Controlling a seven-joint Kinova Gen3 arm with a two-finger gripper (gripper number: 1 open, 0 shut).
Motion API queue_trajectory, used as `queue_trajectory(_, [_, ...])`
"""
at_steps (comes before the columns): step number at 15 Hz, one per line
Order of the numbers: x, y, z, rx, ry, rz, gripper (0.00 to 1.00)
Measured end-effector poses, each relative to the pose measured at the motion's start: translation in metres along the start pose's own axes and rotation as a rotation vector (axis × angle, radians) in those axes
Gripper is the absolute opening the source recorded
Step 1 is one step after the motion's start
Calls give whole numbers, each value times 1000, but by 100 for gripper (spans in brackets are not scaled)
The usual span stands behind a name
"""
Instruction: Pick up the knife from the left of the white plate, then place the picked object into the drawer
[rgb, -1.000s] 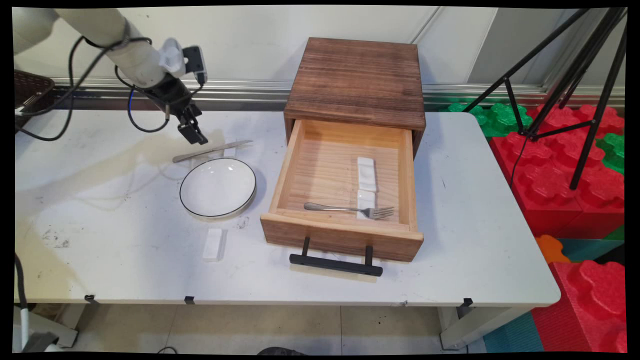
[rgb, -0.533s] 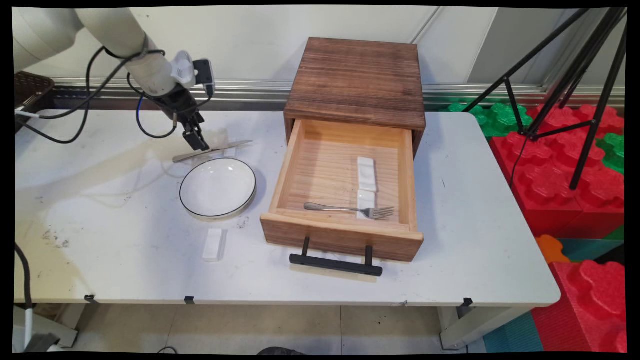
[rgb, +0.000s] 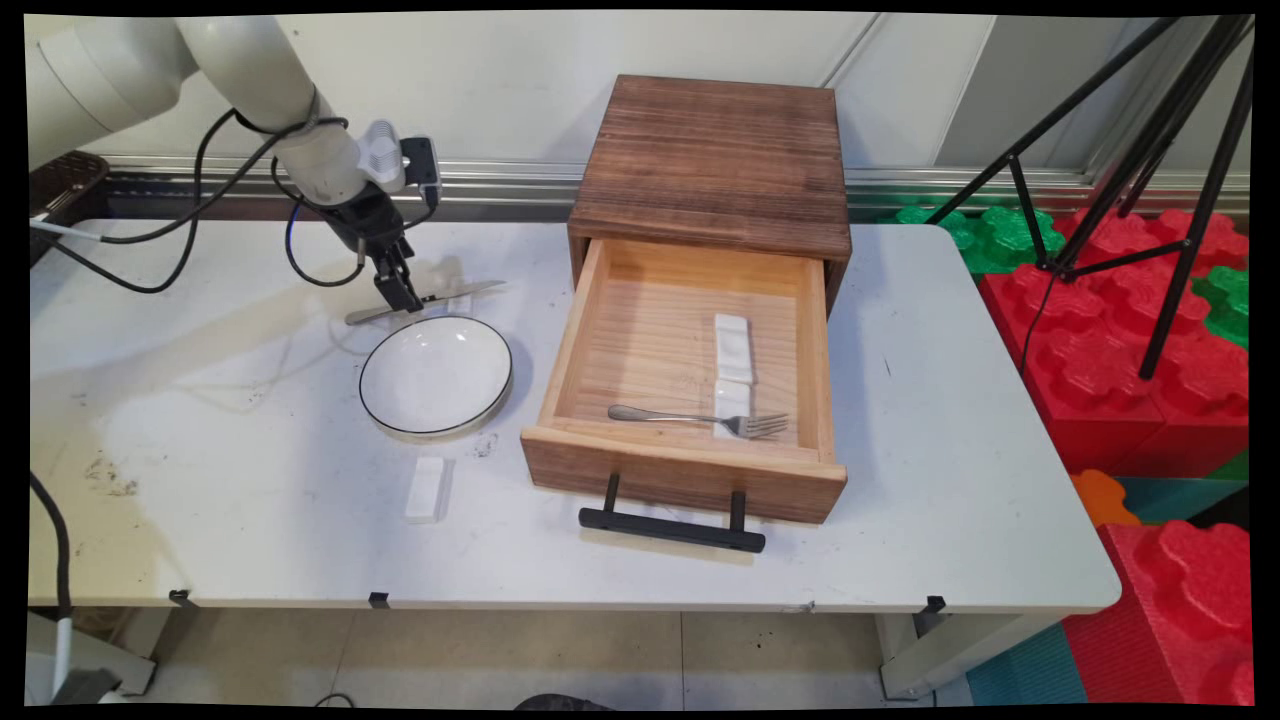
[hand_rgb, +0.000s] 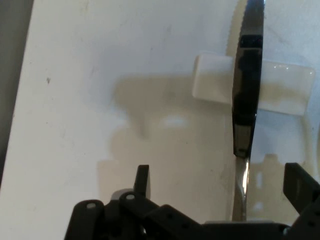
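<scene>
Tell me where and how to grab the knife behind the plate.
Grip the knife by its handle, coming from above with the fingers across its narrow width. It lies with its blade propped on a white rest, so the handle end by the gripper seems easiest to pinch.

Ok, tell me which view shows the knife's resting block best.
The hand view: the white rest lies crosswise under the knife, clear on both sides. In the main view the rest is a faint pale shape under the knife's blade, to the right of the gripper.
</scene>
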Motion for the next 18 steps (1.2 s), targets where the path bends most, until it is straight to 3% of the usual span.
queue_trajectory(9, [8,3,12,-17,3,6,100])
queue_trajectory(10, [9,4,13,-19,5,6,0])
queue_trajectory(18, [8,8,13,-26,7,2,0])
